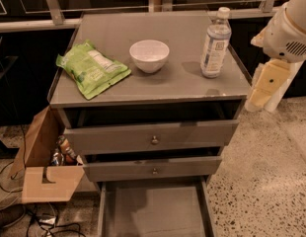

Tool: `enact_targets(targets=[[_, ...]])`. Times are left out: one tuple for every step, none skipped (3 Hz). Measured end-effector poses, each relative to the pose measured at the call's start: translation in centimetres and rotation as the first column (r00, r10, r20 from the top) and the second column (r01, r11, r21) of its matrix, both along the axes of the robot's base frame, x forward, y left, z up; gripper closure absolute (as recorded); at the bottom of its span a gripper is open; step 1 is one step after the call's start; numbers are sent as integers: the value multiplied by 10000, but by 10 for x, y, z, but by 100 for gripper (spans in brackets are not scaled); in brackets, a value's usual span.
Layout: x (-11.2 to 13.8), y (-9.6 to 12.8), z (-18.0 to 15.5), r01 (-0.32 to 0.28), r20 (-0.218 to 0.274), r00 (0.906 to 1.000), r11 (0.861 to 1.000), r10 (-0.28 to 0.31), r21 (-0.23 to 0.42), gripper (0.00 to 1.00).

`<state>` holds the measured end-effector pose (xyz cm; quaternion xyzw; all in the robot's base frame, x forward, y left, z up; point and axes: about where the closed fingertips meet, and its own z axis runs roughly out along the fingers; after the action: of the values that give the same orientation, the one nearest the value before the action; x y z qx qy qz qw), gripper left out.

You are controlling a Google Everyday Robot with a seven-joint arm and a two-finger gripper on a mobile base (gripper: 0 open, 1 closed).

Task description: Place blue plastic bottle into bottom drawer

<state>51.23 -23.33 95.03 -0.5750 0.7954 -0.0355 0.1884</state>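
The blue plastic bottle (215, 43) stands upright with its white cap on, at the right rear of the grey cabinet top (182, 83). The bottom drawer (153, 211) is pulled out at the foot of the cabinet, and its flat grey floor is bare. My gripper (264, 85) hangs from the white arm just off the cabinet's right edge, to the right of the bottle and slightly lower than it, and holds nothing.
A white bowl (149, 56) sits mid-top and a green snack bag (91, 68) lies at the left. The two upper drawers (153, 139) with brass knobs stand partly open. An open cardboard box (44, 167) and cables (24, 221) lie on the floor at the left.
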Motion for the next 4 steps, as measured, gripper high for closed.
enact_targets(targets=[[17,-17,-7,390,4,9992,9985,-390,394,0],[55,-54,-20,1220,150,9922,9896,-1235,759,0],[92,-93,-38,1967,225,9797,9769,-1992,840,0],[116,-118,-55,2604,57,9651,9617,-2618,853,0]])
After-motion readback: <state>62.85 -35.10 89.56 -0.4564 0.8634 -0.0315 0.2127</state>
